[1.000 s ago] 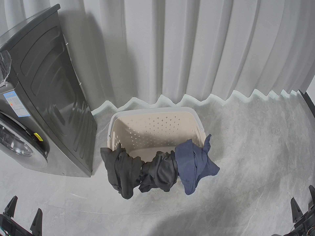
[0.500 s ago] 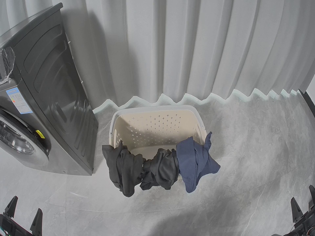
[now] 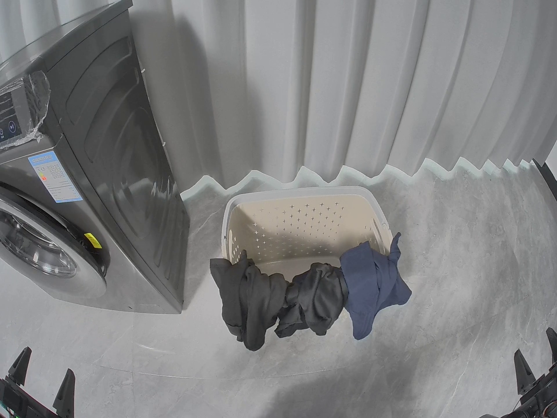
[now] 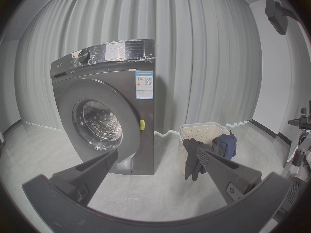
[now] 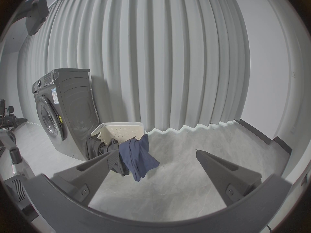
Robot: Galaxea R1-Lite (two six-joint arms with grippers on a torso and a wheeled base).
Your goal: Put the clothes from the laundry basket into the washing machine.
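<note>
A cream laundry basket [image 3: 301, 227] stands on the floor ahead, slightly right of centre. Over its near rim hang two dark grey garments [image 3: 249, 303] [image 3: 316, 300] and a blue garment [image 3: 371, 285]. To the left of it stands the dark grey washing machine [image 3: 116, 164], whose round glass door [image 4: 97, 125] looks shut. My left gripper [image 3: 45, 366] is low at the near left, open and holding nothing, well short of the machine. At the near right, my right gripper [image 3: 535, 346] is open too, apart from the basket. The basket [image 5: 118, 131] and the blue garment [image 5: 136, 156] lie beyond the right gripper [image 5: 157, 152].
A white pleated curtain [image 3: 348, 76] hangs behind the basket and machine. Grey marble floor [image 3: 464, 274] stretches bare between me and the basket and off to the right. A dark skirting [image 3: 545, 175] runs along the far right.
The whole head picture has shifted to the right, so the camera has moved; more of the washing machine's front shows. Both grippers have moved along with the camera, still open.
</note>
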